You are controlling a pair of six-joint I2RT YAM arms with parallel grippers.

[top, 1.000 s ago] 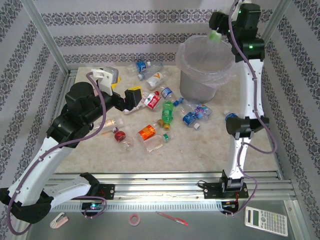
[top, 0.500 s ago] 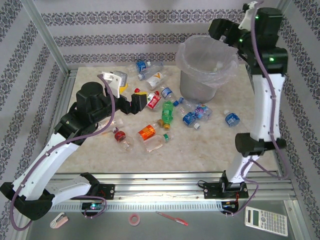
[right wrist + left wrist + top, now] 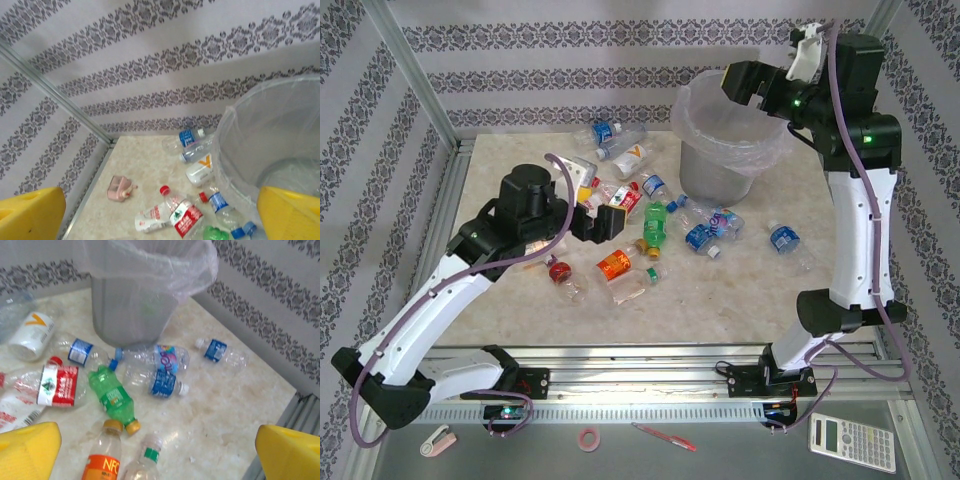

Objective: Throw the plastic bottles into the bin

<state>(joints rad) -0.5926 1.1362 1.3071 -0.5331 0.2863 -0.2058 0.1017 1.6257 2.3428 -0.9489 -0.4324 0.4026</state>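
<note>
Far from done: bottles (image 3: pixel 705 232) lying loose over the worktop (image 3: pixel 740 310), most bunched just left of and before the bin (image 3: pixel 720 165), one blue-label straggler (image 3: pixel 785 240) apart on its right. Bin upright at the far side, bag folded over the rim; cannot tell through the plastic what lies inside.

Left tool (image 3: pixel 600 210) released, fingers spread wide, gripping nothing, hanging above the near-left edge of the bunch, close to the red-label bottle (image 3: pixel 57 385) and the green bottle (image 3: pixel 112 397). Looks like the reach-for-a-pick step. Right tool (image 3: pixel 748 88) likewise released and empty, up over the bin's rim, placed as for a drop yet holding nothing.

Next, probably: lower the left tool over one bottle, fingers straddling the body crosswise rather than lengthwise. Choose one with room on both sides; beware the crowding round the green bottle and avoid nudging neighbours. Clench gently, for fear of denting thin plastic or squeezing it out sideways. Lift clear of the rim, carry over the bag's mouth, let go. Meanwhile, bring the right tool down toward the straggler.
</note>
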